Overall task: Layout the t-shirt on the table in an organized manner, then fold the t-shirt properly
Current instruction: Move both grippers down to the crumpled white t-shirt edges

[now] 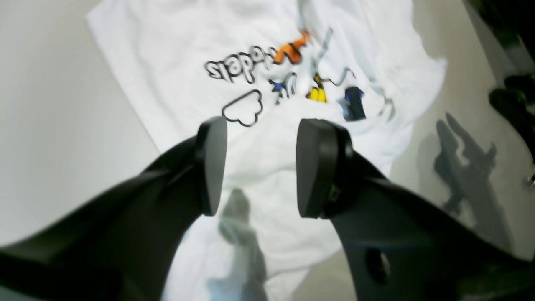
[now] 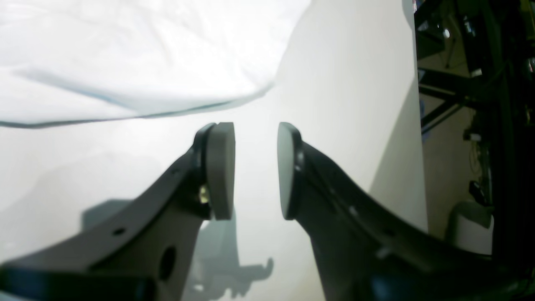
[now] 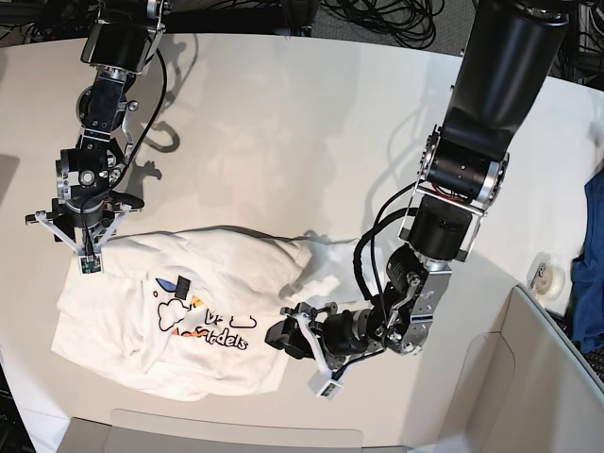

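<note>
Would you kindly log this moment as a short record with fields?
t-shirt: crumpled, print up, partly bunched, on the table
left gripper: open, empty, over the shirt's edge
right gripper: open, empty, over bare table beside the shirt's hem
fold: not begun

Left arm seen on right of base view, bent down low, wrist turned sideways. Left gripper (image 1: 256, 167) (image 3: 294, 338) held with jaws spread partway, nothing between pads. Right arm seen on left of base view, hung straight down from above. Right gripper (image 2: 256, 169) (image 3: 87, 247) pointed downward, jaws parted with narrower gap, nothing gripped.
</note>
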`<state>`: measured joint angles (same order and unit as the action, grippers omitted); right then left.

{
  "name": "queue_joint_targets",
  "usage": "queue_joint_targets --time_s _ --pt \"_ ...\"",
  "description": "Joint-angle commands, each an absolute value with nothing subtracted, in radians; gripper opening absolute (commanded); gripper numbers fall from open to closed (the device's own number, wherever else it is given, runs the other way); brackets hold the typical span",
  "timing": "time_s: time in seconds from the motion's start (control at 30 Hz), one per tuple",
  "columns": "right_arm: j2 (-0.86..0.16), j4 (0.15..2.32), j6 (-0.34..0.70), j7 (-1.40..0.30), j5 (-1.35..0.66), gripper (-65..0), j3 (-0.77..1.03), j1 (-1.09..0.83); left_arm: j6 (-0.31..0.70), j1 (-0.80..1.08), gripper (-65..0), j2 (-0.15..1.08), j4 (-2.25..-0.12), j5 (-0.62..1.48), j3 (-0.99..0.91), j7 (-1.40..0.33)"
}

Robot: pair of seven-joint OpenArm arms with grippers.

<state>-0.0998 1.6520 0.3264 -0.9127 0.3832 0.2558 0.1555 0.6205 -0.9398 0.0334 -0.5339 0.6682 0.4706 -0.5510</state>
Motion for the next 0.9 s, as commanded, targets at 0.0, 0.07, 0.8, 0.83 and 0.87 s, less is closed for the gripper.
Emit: queue_joint_targets --time_s 0.0,0.07,0.8,0.83,0.87 --pt "-0.108 1.67 0.328 -0.894 0.389 -47.2 0.257 0.171 0.624 -0.984 -38.7 0.028 -0.516 0.679 0.452 -0.498" --pt "-0.108 1.669 0.328 -0.894 0.392 -47.2 0.257 0.168 0.598 -0.992 -38.8 0.018 -0.473 0.679 0.435 -0.432" --pt "-0.104 1.672 0.331 -0.894 0.392 -47.3 0.255 0.101 0.561 -0.892 -38.8 0.018 -0.458 0.487 0.874 -0.211" --pt "-0.104 1.673 0.331 -0.894 0.39 -47.3 0.255 0.094 0.561 -0.892 -38.8 0.018 -0.458 0.481 0.892 -0.196" --pt "-0.104 1.673 0.331 -0.894 0.39 -47.3 0.255 0.093 0.561 -0.892 -38.8 0.018 -0.456 0.475 0.906 -0.177"
